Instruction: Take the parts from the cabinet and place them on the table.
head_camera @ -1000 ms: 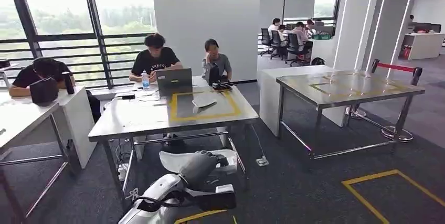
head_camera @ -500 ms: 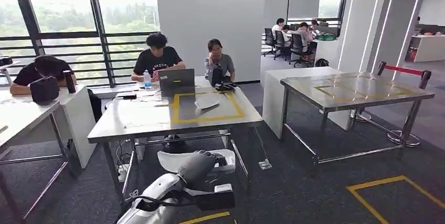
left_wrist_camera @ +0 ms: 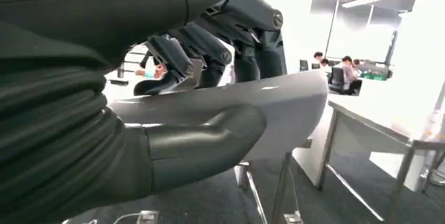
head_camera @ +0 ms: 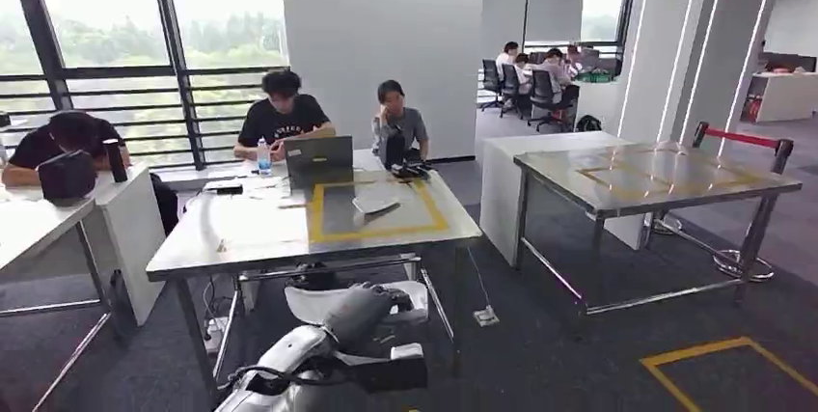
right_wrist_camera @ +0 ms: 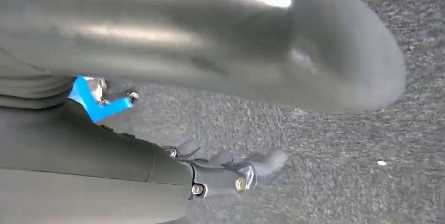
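My left hand holds a white curved shell part low in front of me, short of the steel table. In the left wrist view the thumb lies under the part and the dark fingers press on its top. Another white part lies inside the yellow taped square on that table. My right hand hangs over grey carpet with its fingers apart and nothing in it.
Two people sit behind the table with a laptop and a bottle. A second steel table stands to the right, a white desk to the left. Yellow floor tape marks the carpet at lower right.
The whole view has shifted as I move; the taped table sits slightly lower and nearer in the picture. My left hand keeps the same hold on the white part.
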Motion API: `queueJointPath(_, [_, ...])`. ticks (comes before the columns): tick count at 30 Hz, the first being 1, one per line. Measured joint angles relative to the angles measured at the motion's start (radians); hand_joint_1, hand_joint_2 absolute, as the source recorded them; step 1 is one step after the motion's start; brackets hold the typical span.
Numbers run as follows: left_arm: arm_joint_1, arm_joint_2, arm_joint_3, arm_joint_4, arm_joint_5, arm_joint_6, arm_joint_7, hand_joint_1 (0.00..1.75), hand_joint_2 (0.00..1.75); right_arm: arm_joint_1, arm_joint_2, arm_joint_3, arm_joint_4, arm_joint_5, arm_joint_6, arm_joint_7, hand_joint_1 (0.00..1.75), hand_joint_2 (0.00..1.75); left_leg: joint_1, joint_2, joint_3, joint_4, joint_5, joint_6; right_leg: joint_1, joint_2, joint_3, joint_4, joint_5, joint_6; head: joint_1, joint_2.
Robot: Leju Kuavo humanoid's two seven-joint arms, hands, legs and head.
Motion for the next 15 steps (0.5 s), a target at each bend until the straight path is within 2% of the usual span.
queueJointPath(2, [-0.003,0.001,0.0,-0.003,0.0,0.0,0.001,1.71,1.75,0.0,0.0,0.0,0.0,0.0,-0.002,0.001,0.0,0.0,0.004,-0.003,0.023,-0.005,-0.005,0.014,-0.004,-0.001,0.004,0.005,-0.001,0.009,0.0,0.0])
queueJointPath(3, [-0.006,0.002,0.0,-0.003,0.0,0.001,0.001,1.71,1.75,-0.001,0.0,0.0,0.0,0.0,-0.003,0.0,0.0,0.0,0.004,-0.004,0.033,-0.008,-0.01,0.021,-0.004,-0.001,-0.014,0.045,0.001,0.01,0.001,0.0])
queueJointPath(4, [-0.009,0.002,0.0,-0.003,0.0,0.001,0.0,1.71,1.75,-0.004,0.0,0.0,0.0,0.0,-0.005,0.0,0.0,0.0,0.004,-0.004,0.039,-0.008,-0.016,0.027,-0.004,0.0,-0.054,0.11,-0.007,0.011,0.001,0.0])
queueJointPath(5, [-0.009,0.0,0.0,-0.003,0.0,0.0,0.0,1.71,1.75,-0.007,0.0,0.0,0.0,0.0,-0.006,0.0,0.0,0.0,0.004,-0.005,0.044,-0.008,-0.022,0.03,-0.003,0.0,-0.104,0.181,-0.027,0.014,0.003,0.0])
queueJointPath(6, [-0.005,0.0,0.0,-0.003,0.0,0.0,0.0,1.71,1.75,-0.006,-0.002,0.0,0.0,0.0,-0.007,0.0,0.0,0.0,0.002,-0.006,0.051,-0.008,-0.031,0.032,-0.001,0.0,-0.155,0.249,-0.06,0.016,0.003,0.0])
queueJointPath(7, [-0.001,0.001,0.0,-0.003,0.0,0.0,0.0,1.71,1.75,-0.005,-0.002,0.0,0.0,0.001,-0.007,0.0,0.0,0.0,0.0,-0.008,0.059,-0.007,-0.039,0.034,0.0,0.0,-0.199,0.294,-0.09,0.018,0.003,0.0])
queueJointPath(8, [0.002,0.002,0.0,-0.003,0.0,0.0,0.0,1.71,1.75,-0.004,-0.002,0.0,0.0,0.003,-0.007,0.0,0.0,0.0,-0.001,-0.011,0.068,-0.005,-0.048,0.034,0.001,0.0,-0.22,0.296,-0.091,0.016,0.004,0.0])
queueJointPath(9, [0.004,0.002,0.0,-0.003,0.0,0.001,0.0,1.71,1.75,-0.002,-0.002,0.0,0.0,0.005,-0.007,-0.001,0.0,0.0,-0.001,-0.012,0.08,-0.003,-0.058,0.033,0.003,0.0,-0.221,0.259,-0.064,0.013,0.003,0.0])
queueJointPath(10, [0.004,0.002,0.0,-0.003,0.0,0.001,0.0,1.71,1.75,-0.001,-0.002,0.0,0.0,0.006,-0.007,-0.001,0.0,0.0,-0.001,-0.013,0.092,-0.002,-0.069,0.032,0.005,0.0,-0.205,0.193,-0.016,0.01,0.004,0.0])
queueJointPath(11, [0.004,0.002,0.0,-0.003,0.0,0.001,0.0,1.71,1.75,-0.001,-0.003,0.0,0.0,0.006,-0.007,-0.002,0.0,0.0,-0.002,-0.013,0.105,-0.001,-0.079,0.03,0.007,0.0,-0.179,0.108,0.047,0.005,0.004,0.0])
queueJointPath(12, [0.004,0.003,0.0,-0.002,0.0,0.001,0.001,1.71,1.75,0.0,-0.004,0.0,0.0,0.007,-0.007,-0.002,0.0,0.0,-0.001,-0.013,0.111,-0.002,-0.09,0.027,0.01,-0.001,-0.153,0.022,0.121,-0.004,0.004,0.0])
queueJointPath(13, [0.005,0.004,0.0,0.0,0.0,0.001,0.0,1.71,1.75,0.0,-0.005,0.0,0.0,0.008,-0.007,-0.002,0.0,0.0,-0.006,-0.014,0.122,0.003,-0.099,0.019,0.017,-0.001,-0.154,0.001,0.122,-0.009,0.003,0.0])
queueJointPath(14, [0.003,0.006,0.0,0.0,0.0,0.001,0.001,1.71,1.75,-0.002,-0.005,0.0,0.0,0.008,-0.007,-0.002,0.0,0.0,-0.006,-0.017,0.121,-0.003,-0.103,0.013,0.019,-0.001,-0.149,0.0,0.11,-0.013,0.005,0.0])
queueJointPath(15, [0.004,0.007,0.0,-0.001,0.0,0.001,0.003,1.71,1.75,-0.002,-0.005,0.0,0.0,0.008,-0.007,-0.001,0.0,0.0,-0.006,-0.017,0.126,-0.011,-0.107,0.006,0.021,0.0,-0.142,-0.004,0.121,-0.02,0.005,0.001])
